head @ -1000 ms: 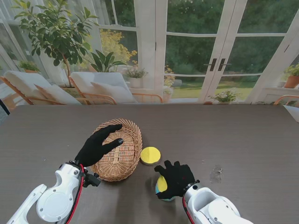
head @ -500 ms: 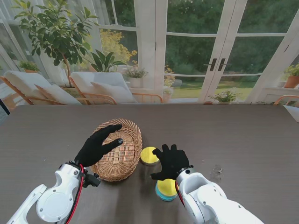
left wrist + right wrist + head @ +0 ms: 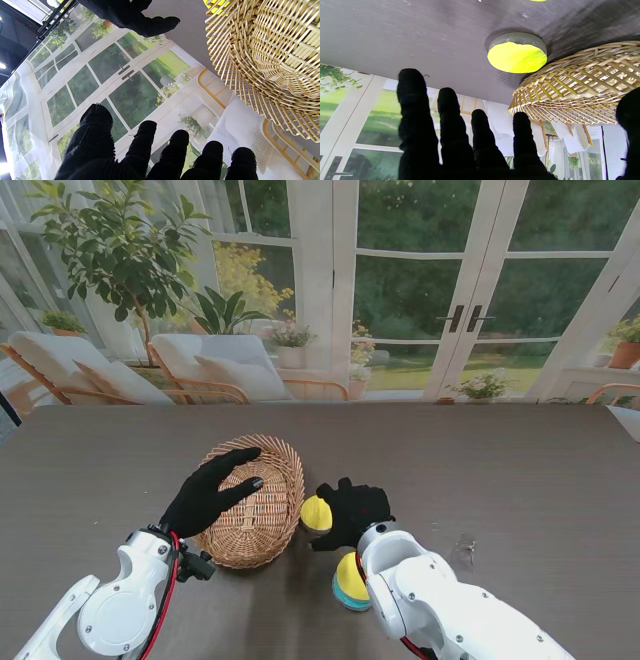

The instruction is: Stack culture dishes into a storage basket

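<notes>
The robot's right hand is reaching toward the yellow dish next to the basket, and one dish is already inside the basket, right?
Not quite. The basket holds no dish yet, as the stand view shows. The right hand does reach toward the yellow dish beside it.

The left hand (image 3: 212, 492) is stretched out on edge with its palm facing sideways. Its black fingers (image 3: 147, 142) are spread apart and hold nothing. The right hand (image 3: 350, 513) reaches forward from its bent white arm (image 3: 440, 610). Its fingers (image 3: 450, 120) are straight and spread too, and they grip nothing.
</notes>
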### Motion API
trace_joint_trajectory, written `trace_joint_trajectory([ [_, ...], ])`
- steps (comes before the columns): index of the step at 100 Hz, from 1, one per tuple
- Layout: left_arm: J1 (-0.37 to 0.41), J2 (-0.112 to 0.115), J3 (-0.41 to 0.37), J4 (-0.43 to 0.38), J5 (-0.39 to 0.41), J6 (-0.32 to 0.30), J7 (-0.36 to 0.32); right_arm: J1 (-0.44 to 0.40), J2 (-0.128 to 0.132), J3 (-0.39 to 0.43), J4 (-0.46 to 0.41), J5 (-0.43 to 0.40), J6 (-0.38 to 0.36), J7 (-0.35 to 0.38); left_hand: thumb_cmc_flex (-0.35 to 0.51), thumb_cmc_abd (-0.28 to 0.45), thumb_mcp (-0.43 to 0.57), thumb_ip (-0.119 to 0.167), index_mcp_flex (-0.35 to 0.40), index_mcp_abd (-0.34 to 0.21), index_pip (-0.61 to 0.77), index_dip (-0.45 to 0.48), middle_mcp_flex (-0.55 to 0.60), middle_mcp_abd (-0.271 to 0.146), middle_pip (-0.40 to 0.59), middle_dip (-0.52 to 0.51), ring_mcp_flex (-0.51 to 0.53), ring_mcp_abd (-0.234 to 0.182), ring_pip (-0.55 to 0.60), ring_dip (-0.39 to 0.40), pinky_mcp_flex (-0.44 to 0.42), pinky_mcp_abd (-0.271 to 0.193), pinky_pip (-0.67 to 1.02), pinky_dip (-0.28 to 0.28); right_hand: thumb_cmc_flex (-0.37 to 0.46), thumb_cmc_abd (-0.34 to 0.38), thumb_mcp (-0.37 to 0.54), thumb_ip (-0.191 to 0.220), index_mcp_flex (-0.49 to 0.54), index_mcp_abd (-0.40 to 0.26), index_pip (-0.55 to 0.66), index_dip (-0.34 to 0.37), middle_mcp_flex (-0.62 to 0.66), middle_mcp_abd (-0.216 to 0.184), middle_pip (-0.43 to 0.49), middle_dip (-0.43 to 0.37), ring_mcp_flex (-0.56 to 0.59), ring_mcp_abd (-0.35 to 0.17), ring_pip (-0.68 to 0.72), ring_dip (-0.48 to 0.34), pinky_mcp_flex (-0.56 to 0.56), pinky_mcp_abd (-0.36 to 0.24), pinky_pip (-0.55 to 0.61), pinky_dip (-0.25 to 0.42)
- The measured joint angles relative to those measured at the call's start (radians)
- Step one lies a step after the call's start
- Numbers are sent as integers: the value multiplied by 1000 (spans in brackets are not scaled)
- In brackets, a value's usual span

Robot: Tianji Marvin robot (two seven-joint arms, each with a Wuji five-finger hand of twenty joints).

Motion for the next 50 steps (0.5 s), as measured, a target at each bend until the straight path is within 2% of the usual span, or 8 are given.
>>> trace_joint_trajectory([
  [17,0,0,0,0,-2,3,-1,52,-10,-57,34,51,39,-10,0,0,0,0,0,0,0,0,0,0,0,0,0,0,0,0,0,0,0,0,7,0,0,0,0,0,0,0,0,0,0,1,1,-10,14,13,0,0,3,3],
  [21,0,0,0,0,-2,4,-1,62,-13,-68,43,57,45,-13,0,0,0,0,0,0,0,0,0,0,0,0,0,0,0,0,0,0,0,0,14,0,0,0,0,0,0,0,0,0,0,1,5,-11,21,14,0,0,11,25],
  [26,0,0,0,0,-2,6,0,75,-15,-83,54,65,54,-16,0,0,0,0,0,0,0,0,0,0,0,0,0,0,0,0,0,0,0,0,16,-24,1,0,0,0,0,0,0,0,15,1,30,-20,39,28,0,0,32,29],
  [50,1,0,0,-1,0,7,2,140,-25,-153,109,125,104,-32,0,0,0,0,0,0,0,0,0,0,0,0,0,0,0,0,0,0,0,0,18,-64,1,0,0,-11,0,11,0,-1,27,2,68,-64,239,148,1,0,153,181],
])
